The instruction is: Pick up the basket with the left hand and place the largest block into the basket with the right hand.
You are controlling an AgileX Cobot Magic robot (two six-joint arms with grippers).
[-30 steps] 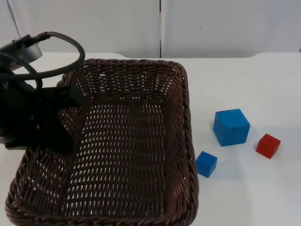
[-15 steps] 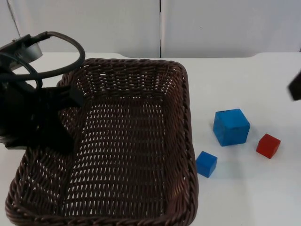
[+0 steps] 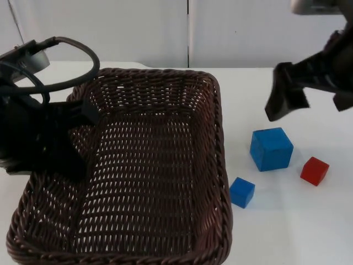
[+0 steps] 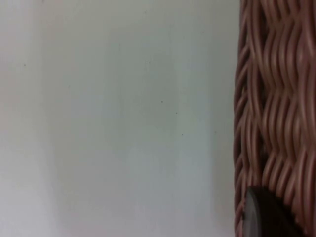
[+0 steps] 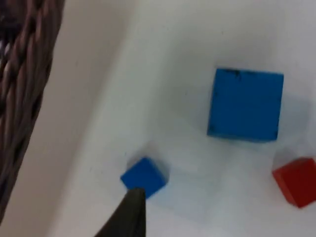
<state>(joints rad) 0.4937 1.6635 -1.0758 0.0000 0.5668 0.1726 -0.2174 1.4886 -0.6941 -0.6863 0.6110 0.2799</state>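
Two grippers are at work, and at the far left of the table the left gripper (image 3: 77,118) is clamped on the left wall of the brown wicker basket (image 3: 165,83), one black finger reaching inside over the weave; in the left wrist view a fingertip lies against the woven rim with bare white table (image 4: 123,123) beside it. The basket sits flat on the table. Just right of the basket's near corner lies the small blue block (image 3: 241,192). Further right and a little back sits the large blue block (image 3: 271,149), the one to be moved, flat on the table and clear of the others. The red block (image 3: 314,170) lies close to its right. Above these the right gripper (image 3: 285,100) hangs in the air with nothing in it; its fingers stand wide apart. The chief risk, I judge, is a descent too far toward the camera, so that the fingers meet the small blue block or nudge the red one. A grip near one edge could let the big block twist, and a drop on the rim could bounce it out.
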